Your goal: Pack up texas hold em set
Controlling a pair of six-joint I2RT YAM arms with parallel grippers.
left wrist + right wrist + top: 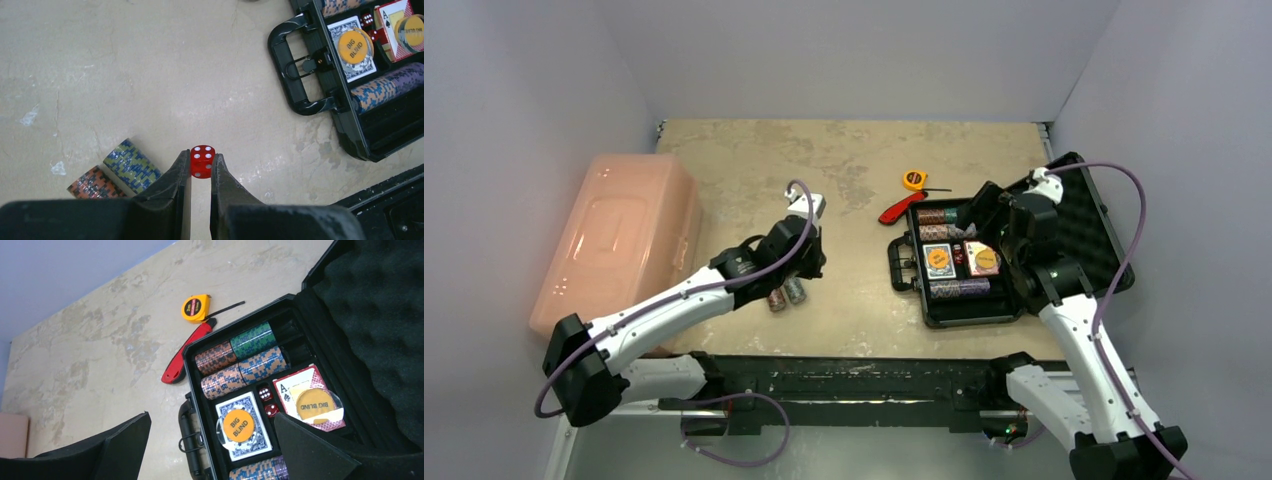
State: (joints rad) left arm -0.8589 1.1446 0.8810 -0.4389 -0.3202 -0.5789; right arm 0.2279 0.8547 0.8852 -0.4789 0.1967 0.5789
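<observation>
- Pinching a tiny red plastic die (202,161) by two opposite faces, the left gripper (200,169) is clamped on it, probably to carry it to the case.
- Two striped chip rolls (131,165) lie just beside it on the table, not yet packed.
- Across the table, the right gripper (215,440) hangs spread wide and empty above the open black hard case (186,357).

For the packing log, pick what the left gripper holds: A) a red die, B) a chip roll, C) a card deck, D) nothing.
A: the left gripper pinches a red die, while two chip rolls lie loose on the table beside it.
</observation>
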